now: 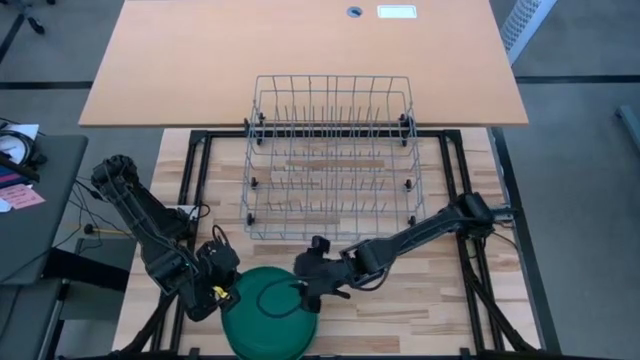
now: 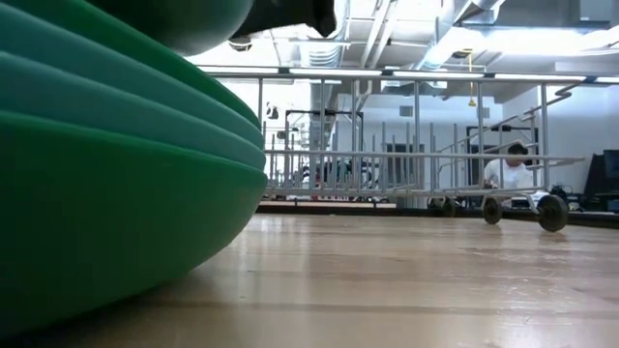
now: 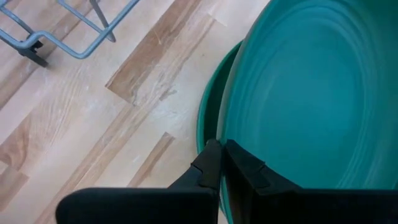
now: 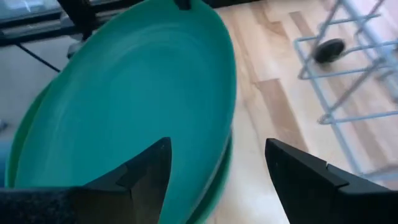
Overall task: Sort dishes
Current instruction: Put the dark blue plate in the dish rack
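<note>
Here the dishes (image 1: 268,318), a nested stack of green and teal plates, lie right under both grippers, with the wire rack (image 1: 330,150) beyond them. The left gripper (image 3: 219,163) is pinched shut on the top plate's (image 3: 311,93) rim. The right gripper (image 4: 217,168) hangs spread wide over its far rim. The plates look light, stiff and slick, so the thin raised rim seems the best hold.

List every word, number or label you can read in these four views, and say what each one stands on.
None can be read.
White label on the far orange table: too small to read.
Papers on the grey side desk: too small to read.
</note>
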Available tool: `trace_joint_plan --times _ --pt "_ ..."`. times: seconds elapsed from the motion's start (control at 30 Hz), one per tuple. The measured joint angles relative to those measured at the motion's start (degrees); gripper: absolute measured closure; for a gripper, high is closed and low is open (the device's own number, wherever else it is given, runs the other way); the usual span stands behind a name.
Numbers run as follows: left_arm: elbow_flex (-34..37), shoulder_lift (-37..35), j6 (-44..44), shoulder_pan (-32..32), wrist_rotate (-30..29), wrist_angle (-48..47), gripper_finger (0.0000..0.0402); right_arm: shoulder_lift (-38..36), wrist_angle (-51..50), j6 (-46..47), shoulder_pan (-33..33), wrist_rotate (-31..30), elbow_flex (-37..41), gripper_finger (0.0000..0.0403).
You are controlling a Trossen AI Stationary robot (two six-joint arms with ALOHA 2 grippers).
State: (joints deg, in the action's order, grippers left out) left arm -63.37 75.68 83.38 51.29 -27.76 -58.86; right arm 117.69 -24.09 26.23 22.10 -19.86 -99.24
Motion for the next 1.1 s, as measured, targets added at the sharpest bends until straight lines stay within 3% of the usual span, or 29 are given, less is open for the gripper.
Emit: trace_joint_plan --times 0.2,0.53,0.83,1.1 --pt "-0.52 0.02 -0.2 0.02 -0.33 0.3 0.0399 0.55 0.01 0.51 -1.35 0.24 -0.04 0.0148" --pt "-0.52 0.02 -0.64 0.02 -0.75 0.51 0.0399 0.76 0.51 0.71 -1.26 1.76 0.02 0.0244" --pt "-0.55 0.02 -1.12 0.0 -1.03 1.24 0.0399 4.17 3.47 0.35 -2.3 4.3 -0.02 0.0293" --pt "-0.59 0.02 -1.57 0.02 -1.01 1.85 0.0398 5.23 3.98 -0.88 -3.2 4.39 0.0 0.0391"
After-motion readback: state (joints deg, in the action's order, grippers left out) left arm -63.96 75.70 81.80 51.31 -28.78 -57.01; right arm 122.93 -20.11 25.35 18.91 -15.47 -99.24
